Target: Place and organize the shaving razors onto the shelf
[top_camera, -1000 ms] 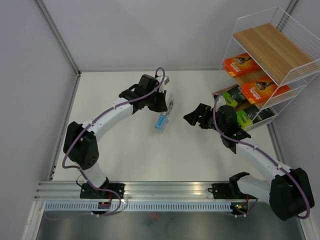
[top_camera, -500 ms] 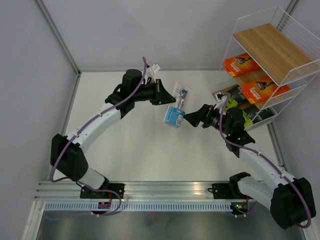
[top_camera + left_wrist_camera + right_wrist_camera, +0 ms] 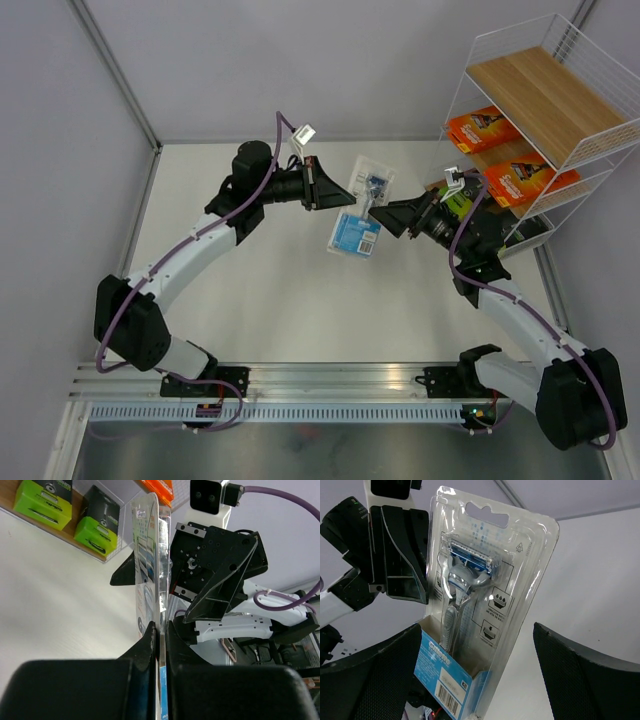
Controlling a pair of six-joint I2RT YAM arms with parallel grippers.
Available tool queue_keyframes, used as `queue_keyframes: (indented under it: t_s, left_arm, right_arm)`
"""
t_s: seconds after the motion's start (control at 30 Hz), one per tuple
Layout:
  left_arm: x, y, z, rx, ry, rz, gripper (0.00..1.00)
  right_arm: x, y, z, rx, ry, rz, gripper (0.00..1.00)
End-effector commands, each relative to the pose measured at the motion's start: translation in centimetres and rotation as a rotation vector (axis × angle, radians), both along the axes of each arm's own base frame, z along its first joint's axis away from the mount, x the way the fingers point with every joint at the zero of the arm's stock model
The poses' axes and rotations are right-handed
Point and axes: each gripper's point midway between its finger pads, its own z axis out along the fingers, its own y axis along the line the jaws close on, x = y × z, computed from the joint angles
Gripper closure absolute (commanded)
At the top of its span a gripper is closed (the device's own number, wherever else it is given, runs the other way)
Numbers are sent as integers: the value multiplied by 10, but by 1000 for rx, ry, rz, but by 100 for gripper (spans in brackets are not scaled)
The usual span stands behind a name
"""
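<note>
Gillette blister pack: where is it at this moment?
In the top view the blister pack is up off the middle of the table, pinched by the left fingers; the open right fingers sit just to its right, the shelf beyond them.

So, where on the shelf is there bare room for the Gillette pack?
The top board is wholly bare, room enough for the Gillette pack. The middle board is crowded by two orange packs, the bottom board by two black-and-lime packs.
</note>
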Motion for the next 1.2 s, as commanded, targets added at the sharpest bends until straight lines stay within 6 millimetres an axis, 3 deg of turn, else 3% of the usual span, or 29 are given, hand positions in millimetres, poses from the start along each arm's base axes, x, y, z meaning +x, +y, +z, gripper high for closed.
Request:
queue_keyframes:
  t_s: [0.0, 0.13, 0.23, 0.33, 0.57, 0.6, 0.67, 0.7, 0.73, 0.77, 0.8, 0.83, 0.9, 0.97, 1.0, 1.03, 1.07, 1.1, 1.13, 1.17]
  left_arm:
    - [-20, 3, 38, -94, -80, -61, 98]
    - [-25, -2, 42, -123, -76, -95, 98]
    - [-29, -8, 45, -150, -73, -124, 98]
    - [-29, -13, 44, -154, -67, -138, 98]
    - [-11, -11, 34, -57, -110, -58, 98]
    - [-8, -9, 21, 0, -62, -33, 96]
    - [7, -2, 19, 58, -103, 49, 84]
    - [18, 5, 9, 124, -102, 115, 70]
    - [24, 11, 6, 154, -104, 157, 62]
    - [30, 16, 13, 169, -125, 191, 57]
    - [39, 23, 13, 198, -146, 246, 43]
    - [42, 29, 9, 229, -128, 276, 36]
    - [55, 48, 13, 257, -136, 375, 30]
    - [64, 67, 9, 282, -111, 457, 14]
    - [65, 72, 7, 289, -105, 470, 11]
    - [66, 78, 0, 303, -89, 482, 11]
    - [66, 80, -2, 308, -88, 491, 10]
    - [66, 85, -3, 319, -95, 510, 10]
    - [64, 87, -12, 338, -85, 516, 10]
    - [65, 91, -16, 351, -81, 532, 9]
  right_arm:
    - [-9, 6, 47, 67, -135, 67, 2]
    - [-8, 7, 51, 85, -137, 80, 3]
    - [-9, 11, 53, 88, -144, 113, 13]
    - [-13, 12, 61, 107, -158, 130, 36]
    - [-8, 8, 69, 88, -122, 79, 64]
    - [0, 6, 56, 54, -56, 47, 68]
    - [9, 1, 51, 12, -17, -10, 77]
    - [19, -6, 45, -27, 21, -79, 82]
    - [26, -11, 41, -45, 42, -125, 93]
    - [31, -15, 38, -61, 63, -162, 97]
    - [38, -22, 39, -88, 81, -218, 100]
    - [40, -24, 40, -93, 87, -232, 100]
    - [45, -26, 57, -82, 77, -257, 100]
    - [59, -28, 77, -77, 67, -291, 99]
    - [63, -29, 86, -84, 53, -306, 99]
    - [73, -36, 96, -105, 28, -360, 99]
    - [76, -42, 124, -110, -5, -397, 100]
    - [90, -45, 128, -130, -4, -437, 100]
    - [102, -63, 133, -155, 11, -549, 99]
    - [104, -73, 160, -166, -16, -605, 100]
